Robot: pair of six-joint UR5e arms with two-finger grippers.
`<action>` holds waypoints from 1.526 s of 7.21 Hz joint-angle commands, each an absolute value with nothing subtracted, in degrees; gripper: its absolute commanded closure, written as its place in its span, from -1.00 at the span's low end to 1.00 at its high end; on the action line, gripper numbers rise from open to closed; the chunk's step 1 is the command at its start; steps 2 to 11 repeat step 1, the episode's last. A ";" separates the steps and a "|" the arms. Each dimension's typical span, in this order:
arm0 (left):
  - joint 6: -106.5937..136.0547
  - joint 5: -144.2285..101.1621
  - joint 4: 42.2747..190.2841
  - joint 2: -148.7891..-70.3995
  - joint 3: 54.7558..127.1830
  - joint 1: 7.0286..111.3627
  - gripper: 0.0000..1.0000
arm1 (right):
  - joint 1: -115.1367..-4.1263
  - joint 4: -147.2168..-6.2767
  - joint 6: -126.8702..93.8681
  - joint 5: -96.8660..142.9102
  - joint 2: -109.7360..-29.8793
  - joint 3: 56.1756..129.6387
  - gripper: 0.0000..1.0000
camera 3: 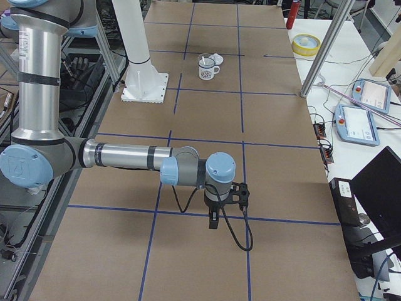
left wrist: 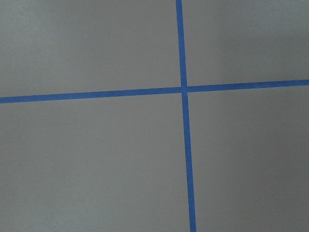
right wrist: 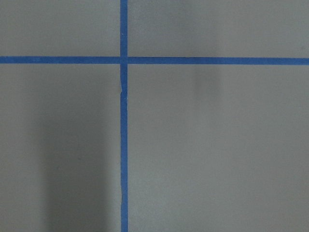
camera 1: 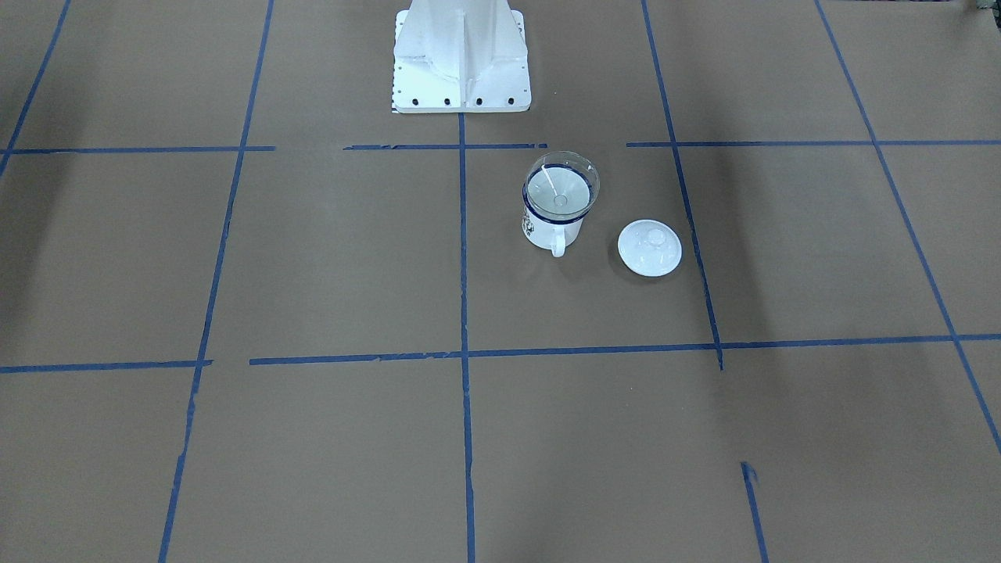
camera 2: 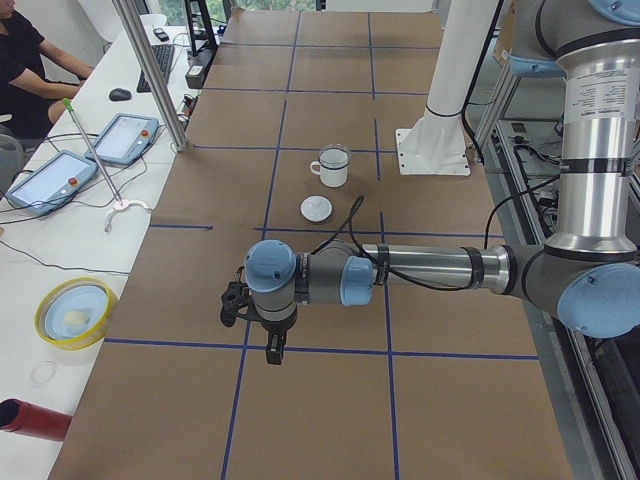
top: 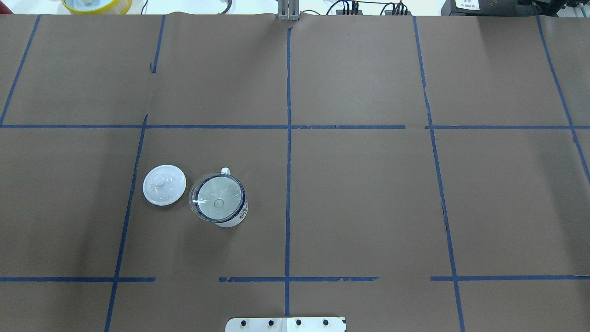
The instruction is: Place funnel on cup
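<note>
The clear funnel (camera 1: 560,184) sits mouth-up in the white cup (camera 1: 547,232) with the dark blue rim, its stem down inside. The pair stands on the brown table left of centre in the overhead view, funnel (top: 216,198) on cup (top: 234,220). It also shows far off in both side views, cup (camera 2: 333,170) and cup (camera 3: 206,71). My left gripper (camera 2: 272,352) hangs over the table end far from the cup; it is open. My right gripper (camera 3: 213,222) hangs over the opposite end; it is open too. Both wrist views show only paper and blue tape.
A round white knobbed lid (camera 1: 649,248) lies flat beside the cup, also in the overhead view (top: 164,184). The white robot base (camera 1: 461,62) stands behind the cup. A yellow bowl (camera 2: 75,312), tablets (camera 2: 125,138) and a seated person (camera 2: 30,70) are at the side bench.
</note>
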State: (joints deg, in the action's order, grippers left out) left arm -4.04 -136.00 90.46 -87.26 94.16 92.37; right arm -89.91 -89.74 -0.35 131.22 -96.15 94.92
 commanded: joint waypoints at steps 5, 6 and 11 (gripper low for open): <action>-4.04 -136.05 90.53 -87.36 94.13 92.37 -1.00 | -89.91 -89.74 -0.35 131.22 -96.15 94.92 -1.00; -4.04 -136.05 90.53 -87.36 94.13 92.37 -1.00 | -89.91 -89.74 -0.35 131.22 -96.15 94.92 -1.00; -4.04 -136.05 90.53 -87.36 94.13 92.37 -1.00 | -89.91 -89.74 -0.35 131.22 -96.15 94.92 -1.00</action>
